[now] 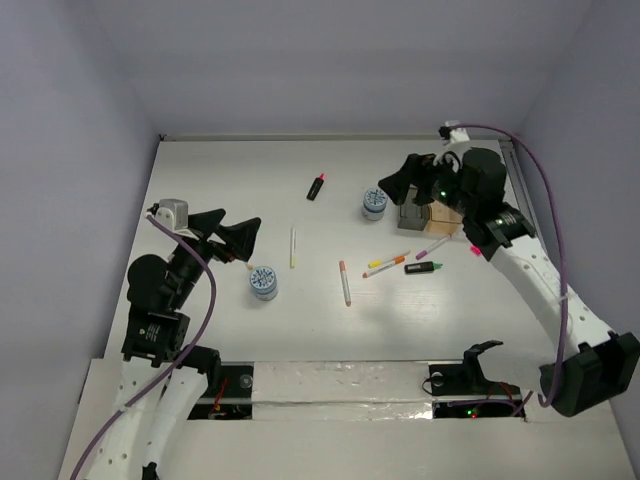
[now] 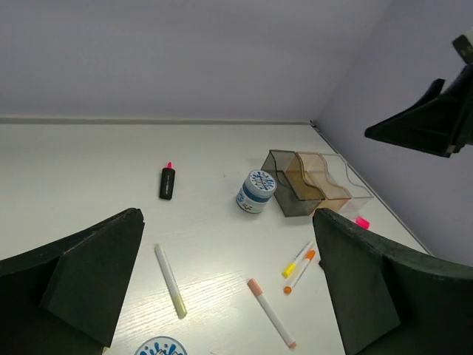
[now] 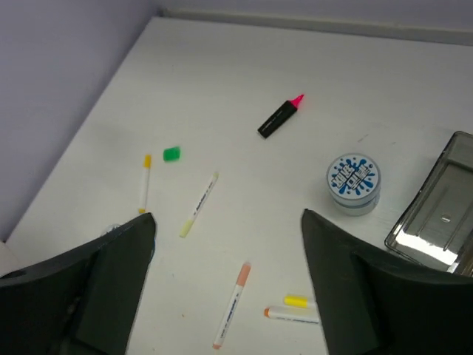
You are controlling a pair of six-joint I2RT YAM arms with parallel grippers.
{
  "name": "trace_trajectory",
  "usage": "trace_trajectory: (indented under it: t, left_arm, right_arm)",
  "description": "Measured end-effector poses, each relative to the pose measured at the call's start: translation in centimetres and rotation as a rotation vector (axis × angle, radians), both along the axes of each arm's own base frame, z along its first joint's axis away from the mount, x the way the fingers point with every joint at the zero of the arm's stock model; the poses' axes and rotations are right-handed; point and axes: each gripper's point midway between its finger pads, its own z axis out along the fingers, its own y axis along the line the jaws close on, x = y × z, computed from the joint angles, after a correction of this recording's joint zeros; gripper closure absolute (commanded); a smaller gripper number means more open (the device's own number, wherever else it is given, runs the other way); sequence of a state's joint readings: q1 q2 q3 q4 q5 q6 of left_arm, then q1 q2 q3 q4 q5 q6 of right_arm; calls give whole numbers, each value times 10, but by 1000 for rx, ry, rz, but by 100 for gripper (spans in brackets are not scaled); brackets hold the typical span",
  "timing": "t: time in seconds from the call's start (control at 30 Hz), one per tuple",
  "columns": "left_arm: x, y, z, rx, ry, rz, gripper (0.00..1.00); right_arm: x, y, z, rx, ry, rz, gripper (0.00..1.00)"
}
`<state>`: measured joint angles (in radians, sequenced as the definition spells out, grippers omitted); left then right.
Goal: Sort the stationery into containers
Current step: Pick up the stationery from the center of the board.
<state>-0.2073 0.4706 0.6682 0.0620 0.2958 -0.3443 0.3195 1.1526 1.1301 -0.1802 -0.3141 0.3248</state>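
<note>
One jar (image 1: 265, 283) near left claw (image 1: 232, 232)

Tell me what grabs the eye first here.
Pens and highlighters lie scattered across the middle of the white table, with two blue-white jars among them. At the far right, the right gripper hangs open by a row of small trays; the left gripper is open too.

On the white desk (image 1: 220, 180) are laid a row of trays (image 2: 314, 188), a blue-white jar (image 1: 373, 203) just beside it, a second jar (image 1: 264, 282), a pink-capped highlighter (image 1: 317, 186), a green-capped highlighter (image 1: 424, 268) and scattered thin pens (image 1: 345, 282).
</note>
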Motion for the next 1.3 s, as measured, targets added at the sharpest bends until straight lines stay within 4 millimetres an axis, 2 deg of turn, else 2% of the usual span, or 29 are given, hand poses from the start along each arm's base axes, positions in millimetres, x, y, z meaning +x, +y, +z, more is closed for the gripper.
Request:
trace_trajectory:
  t: [0.07,0.1,0.17,0.2,0.27,0.3,0.37,0.4,0.43,0.47,0.5,0.6,0.67,0.7,0.77,0.83,1.07,1.3]
  left_arm:
    - [-1,0,0,5,-4,0,1]
    - [-1,0,1,6,-7,-2,1]
    - [-2,0,1,9,-9,-3,3]
    - [-2,0,1,9,-11,-3,12]
    - [-2,0,1,12,-10,-5,32]
    - [-3,-1,1,12,-10,-8,56]
    - [-3,-1,1,10,-8,-10,76]
    - [-3,-1,0,14,-8,-10,90]
    - [-2,-1,0,16,-8,-9,96]
    - [-2,-1,0,14,-5,-10,99]
    - [-1,-1,-1,17,-3,-11,100]
    - [1,-3,-5,21,13,-15,98]
    - [3,-3,-8,24,26,-16,92]
    - [3,-3,-10,25,33,-16,83]
    - [4,-3,-11,25,39,-14,75]
    - [4,-2,-11,24,41,-11,72]
    - [4,-2,-11,24,41,-8,65]
    - [4,-2,-12,24,42,-9,64]
  right_arm:
    - [8,10,-11,-54,22,-8,43]
    - [13,12,-18,-83,40,-20,65]
    - [24,12,-36,-143,79,-51,88]
    - [28,13,-46,-168,105,-65,97]
    - [36,11,-64,-218,147,-89,100]
    - [38,11,-74,-241,169,-96,100]
    - [43,9,-86,-281,196,-113,100]
    - [45,8,-91,-300,207,-118,85]
    - [47,8,-95,-316,216,-125,73]
    - [50,7,-97,-327,218,-129,59]
    - [53,7,-98,-338,219,-131,40]
    - [63,11,-103,-371,225,-126,22]
    - [71,16,-109,-389,233,-118,18]
    - [76,18,-113,-398,240,-115,14]
    - [85,22,-128,-424,268,-110,12]
    - [91,24,-140,-446,293,-105,12]
    - [117,27,-187,-536,374,-114,12]
    - [125,16,-212,-614,412,-167,8]
